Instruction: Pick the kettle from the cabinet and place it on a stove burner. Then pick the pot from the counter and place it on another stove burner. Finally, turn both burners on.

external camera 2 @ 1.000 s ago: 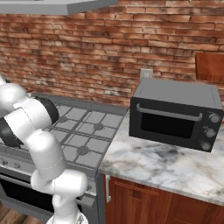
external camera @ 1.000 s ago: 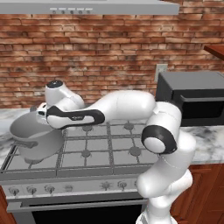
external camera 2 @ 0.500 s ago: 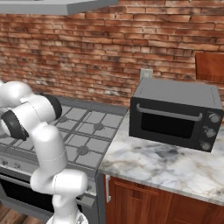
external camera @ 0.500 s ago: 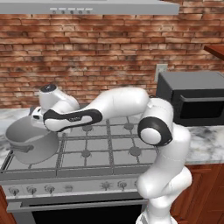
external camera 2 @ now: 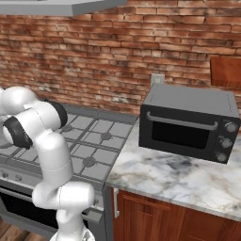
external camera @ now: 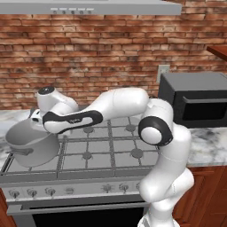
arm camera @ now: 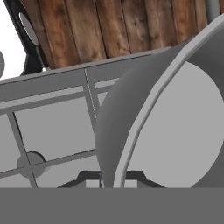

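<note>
Even, bright, shadeless rendered light everywhere; soft low-resolution blur, no glare, hand view's close surfaces coarse.

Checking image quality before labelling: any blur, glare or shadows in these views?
Left base view: sharp, even light, the pot has soft shading. Right base view: sharp, a soft shadow beneath the toaster oven. Hand view: the pot rim looms large and skewed; no glare.

The wide grey brushed-metal pot (external camera: 30,142) sits upright on the cooktop's (external camera: 106,146) front-left grate, open-topped.
</note>
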Tool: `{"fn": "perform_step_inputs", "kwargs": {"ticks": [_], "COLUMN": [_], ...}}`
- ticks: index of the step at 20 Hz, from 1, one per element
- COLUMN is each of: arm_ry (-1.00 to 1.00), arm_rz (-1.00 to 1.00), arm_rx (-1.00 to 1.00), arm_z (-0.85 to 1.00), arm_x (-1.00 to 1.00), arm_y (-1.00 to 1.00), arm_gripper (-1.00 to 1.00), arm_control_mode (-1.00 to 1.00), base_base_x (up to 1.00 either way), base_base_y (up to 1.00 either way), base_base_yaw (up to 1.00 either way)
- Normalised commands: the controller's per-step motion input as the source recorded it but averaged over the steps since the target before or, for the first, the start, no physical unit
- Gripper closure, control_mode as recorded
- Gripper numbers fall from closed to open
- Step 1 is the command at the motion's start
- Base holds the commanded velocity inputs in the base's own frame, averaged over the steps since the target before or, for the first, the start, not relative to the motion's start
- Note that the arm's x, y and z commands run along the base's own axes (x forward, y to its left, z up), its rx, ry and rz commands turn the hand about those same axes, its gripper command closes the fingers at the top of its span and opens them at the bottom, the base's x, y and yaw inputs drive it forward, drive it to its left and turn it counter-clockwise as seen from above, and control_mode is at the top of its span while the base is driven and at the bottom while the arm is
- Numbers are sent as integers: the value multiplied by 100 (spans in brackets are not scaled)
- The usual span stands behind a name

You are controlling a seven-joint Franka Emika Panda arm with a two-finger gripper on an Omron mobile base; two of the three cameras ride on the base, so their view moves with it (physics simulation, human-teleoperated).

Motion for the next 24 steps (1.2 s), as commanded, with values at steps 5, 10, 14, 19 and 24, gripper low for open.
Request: {"fn": "perform_step_inputs", "kwargs": {"ticks": [5, 10, 14, 19, 24], "arm_ry": [-3, -2, -2, 0, 0], "arm_rz": [-9, -10, -10, -11, -8], "arm_rx": [0, 0, 3, 4, 2], "arm_z": [0, 0, -2, -2, -6], "arm_x": [0, -2, -13, -15, -8], "arm_y": [-31, -40, -45, -44, -38], "arm_gripper": [100, 100, 100, 100, 100], "arm_control_mode": [-100, -100, -100, -100, -100], "base_base_x": [0, 0, 0, 0, 0], "base_base_y": [0, 0, 0, 0, 0], "base_base_yaw": [0, 0, 0, 0, 0]}}
